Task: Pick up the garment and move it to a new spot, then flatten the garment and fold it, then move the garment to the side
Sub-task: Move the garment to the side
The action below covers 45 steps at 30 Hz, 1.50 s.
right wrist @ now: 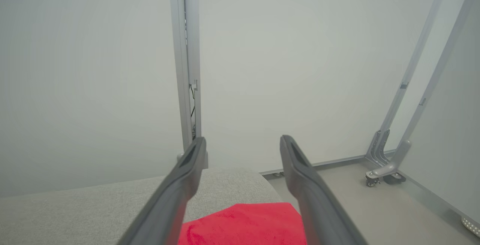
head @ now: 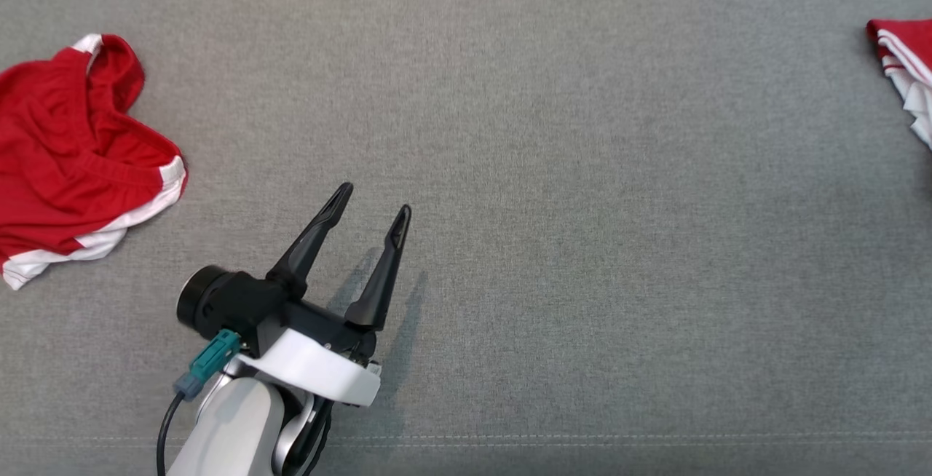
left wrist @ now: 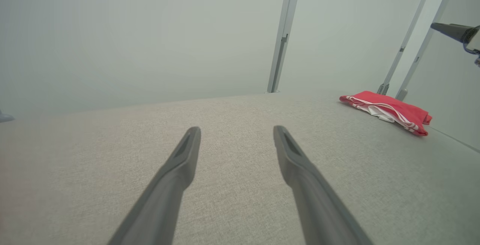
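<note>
At the right edge of the bench (head: 582,134), the folded garment (head: 906,68), red with white trim, is seen just below the right gripper (right wrist: 243,141), whose fingers are held apart and clamped on nothing. The left gripper (head: 375,199) is held low over bare bench, fingers spread. A crumpled garment (head: 73,148) is laid far left.

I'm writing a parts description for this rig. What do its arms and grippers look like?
The left gripper has two long black fingers tapering to slotted tips, on a black body with a round housing. A white collar joins it to a pale grey forearm; a teal connector carries a black cable. The right gripper has matching dark fingers.
</note>
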### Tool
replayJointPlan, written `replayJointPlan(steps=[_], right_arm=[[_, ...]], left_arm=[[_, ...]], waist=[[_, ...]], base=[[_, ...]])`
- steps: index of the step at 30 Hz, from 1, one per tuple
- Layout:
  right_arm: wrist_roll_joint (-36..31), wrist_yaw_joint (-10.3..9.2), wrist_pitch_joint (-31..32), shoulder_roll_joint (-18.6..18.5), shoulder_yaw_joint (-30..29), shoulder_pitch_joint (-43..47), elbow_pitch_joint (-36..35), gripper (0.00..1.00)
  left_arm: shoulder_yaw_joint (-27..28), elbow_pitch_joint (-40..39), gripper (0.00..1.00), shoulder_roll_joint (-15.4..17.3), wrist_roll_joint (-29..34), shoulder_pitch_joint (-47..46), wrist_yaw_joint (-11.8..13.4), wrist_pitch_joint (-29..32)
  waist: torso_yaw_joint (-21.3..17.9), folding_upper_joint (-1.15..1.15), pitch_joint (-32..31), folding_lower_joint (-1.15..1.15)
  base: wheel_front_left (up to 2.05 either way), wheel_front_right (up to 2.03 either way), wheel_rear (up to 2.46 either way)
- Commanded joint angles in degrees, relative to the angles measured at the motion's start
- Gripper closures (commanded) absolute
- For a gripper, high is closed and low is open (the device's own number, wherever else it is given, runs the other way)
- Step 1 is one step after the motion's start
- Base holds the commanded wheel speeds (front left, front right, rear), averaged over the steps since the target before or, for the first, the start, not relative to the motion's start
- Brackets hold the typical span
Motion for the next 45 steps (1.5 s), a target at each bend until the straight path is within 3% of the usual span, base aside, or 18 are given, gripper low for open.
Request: replayJointPlan(steps=[1, 7, 24, 32, 45], right_arm=[[-0.56, 0.0, -0.65, 0.74, -0.11, 3.59, -4.23, 0.0], [-1.11, 0.0, -0.66, 6.53, -0.1, 15.8, -17.79, 0.0], [-0.7, 0.0, 0.27, 15.71, 1.28, 38.6, -36.71, 0.0], [-1.83, 0.0, 1.14, 19.03, 1.51, 44.66, -40.74, 0.0], [-2.84, 0.0, 1.13, 22.71, 5.02, 50.4, -39.89, 0.0]], left_arm=[[2.76, -0.95, 0.0, 0.29, 0.76, 0.48, -0.41, -0.34], [7.11, 0.49, 0.0, -1.04, 2.67, 3.07, -0.41, -0.34], [16.84, 4.11, 0.0, -3.51, 8.13, 9.35, 0.07, -0.34], [20.02, 4.98, 0.0, -4.24, 9.57, 11.85, 0.41, -0.34], [22.55, 5.92, 0.0, -4.88, 10.96, 14.05, 0.76, -0.34]], waist=[[-0.06, 0.0, -2.22, 0.0], [0.0, 0.0, -7.16, 0.0], [0.86, 0.0, -16.47, 0.0], [1.37, 0.0, -18.76, 0.0], [2.77, 0.0, -20.75, 0.0]], base=[[0.0, 0.0, 0.0], [0.0, 0.0, 0.0], [0.0, 0.0, 0.0], [0.0, 0.0, 0.0], [0.0, 0.0, 0.0]])
